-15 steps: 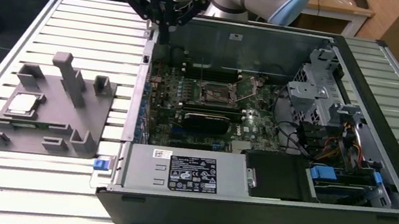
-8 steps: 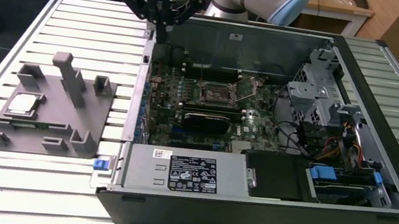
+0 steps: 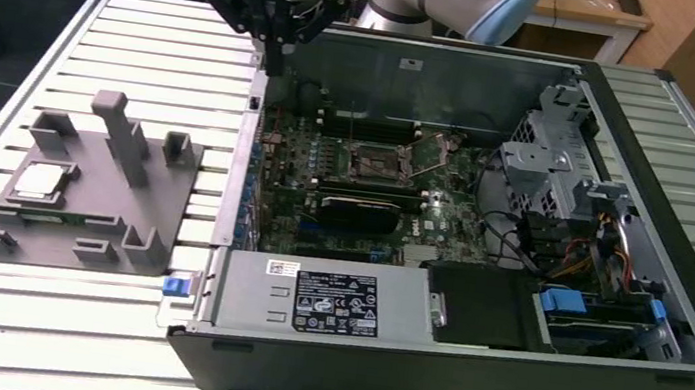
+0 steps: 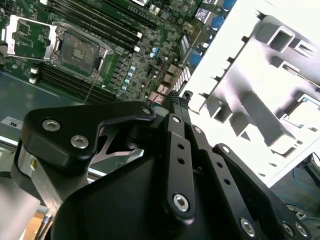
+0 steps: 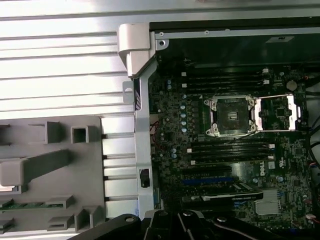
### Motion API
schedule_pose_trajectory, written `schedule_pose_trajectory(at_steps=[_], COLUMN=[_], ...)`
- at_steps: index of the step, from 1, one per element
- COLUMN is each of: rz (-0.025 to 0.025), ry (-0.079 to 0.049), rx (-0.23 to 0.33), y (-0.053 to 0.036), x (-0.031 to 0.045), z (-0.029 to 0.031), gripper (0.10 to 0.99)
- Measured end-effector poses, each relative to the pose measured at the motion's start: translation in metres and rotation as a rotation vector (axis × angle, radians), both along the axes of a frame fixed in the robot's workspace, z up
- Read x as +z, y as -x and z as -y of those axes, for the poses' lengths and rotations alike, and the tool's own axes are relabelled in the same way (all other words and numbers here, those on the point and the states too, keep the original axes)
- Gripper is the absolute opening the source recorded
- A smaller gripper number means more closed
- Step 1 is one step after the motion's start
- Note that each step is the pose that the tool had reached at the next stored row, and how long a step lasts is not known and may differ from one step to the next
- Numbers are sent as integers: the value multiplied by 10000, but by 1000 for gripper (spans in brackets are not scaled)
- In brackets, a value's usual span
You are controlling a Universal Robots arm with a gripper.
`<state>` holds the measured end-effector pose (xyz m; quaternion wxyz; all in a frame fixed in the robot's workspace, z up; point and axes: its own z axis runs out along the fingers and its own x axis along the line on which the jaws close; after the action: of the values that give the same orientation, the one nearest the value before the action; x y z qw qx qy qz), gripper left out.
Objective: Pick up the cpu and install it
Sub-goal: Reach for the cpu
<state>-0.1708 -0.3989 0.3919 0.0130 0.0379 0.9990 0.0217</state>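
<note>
The cpu [image 3: 40, 180], a small pale square chip, lies in a recess on the grey plastic fixture [image 3: 116, 215] at the exterior view's left, on the slatted table. My gripper [image 3: 273, 56] hangs above the back left corner of the open computer case [image 3: 459, 371], well away from the cpu. Its fingers [image 4: 176, 100] are shut together with nothing between them. The motherboard's cpu socket [image 5: 230, 115] stands bare with its load plate [image 5: 277, 112] flipped open and its thin lever raised. The fixture [image 5: 50, 170] and the socket [image 4: 75, 50] also appear in both wrist views.
The case walls rise around the motherboard [image 3: 347, 195]. A black graphics card [image 3: 365, 213] sits just in front of the socket. A drive cage [image 3: 566, 173] with cables and the power supply [image 3: 321, 297] fill the case's right and front. Upright posts [image 3: 121, 130] stand on the fixture.
</note>
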Motion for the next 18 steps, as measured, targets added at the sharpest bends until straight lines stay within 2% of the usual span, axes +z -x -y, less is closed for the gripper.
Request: schedule_pose_trajectory(at_steps=[18], rz=[0], ry=[1], rx=[0], y=[125], x=[-5], z=[0], gripper=[106])
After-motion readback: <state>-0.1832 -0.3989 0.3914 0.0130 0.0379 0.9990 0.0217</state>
